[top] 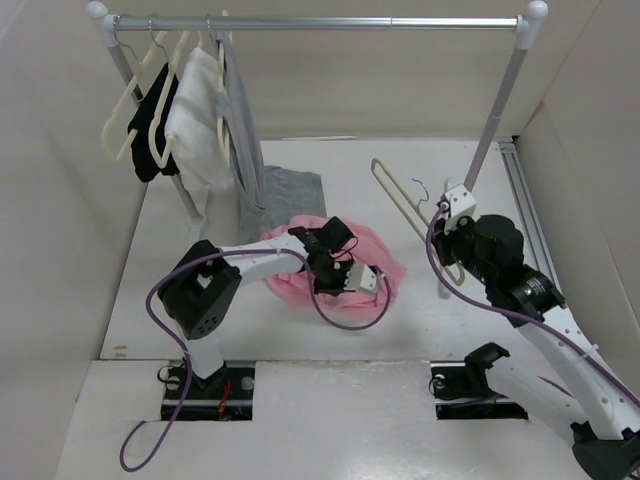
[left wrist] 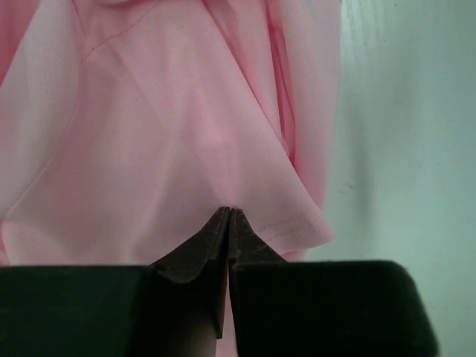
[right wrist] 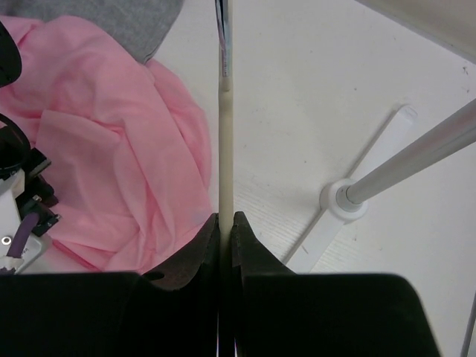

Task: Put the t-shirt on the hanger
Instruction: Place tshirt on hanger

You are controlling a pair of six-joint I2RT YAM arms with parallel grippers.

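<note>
Fabric first: on your left, the left gripper (left wrist: 227, 217) is pinched closed on a fold of the pink t-shirt (left wrist: 186, 126). The shirt lies crumpled on the table (top: 400, 330), just in front of the grey garment (top: 290, 190). To the right, the cream hanger (top: 398, 205) runs just beside the shirt's edge, its thin bar clamped in the closed right gripper (right wrist: 225, 219). You have both pieces in hand, but no part of the hanger is inside the shirt. By my reading, threading it through to both shoulders remains entirely undone.
</note>
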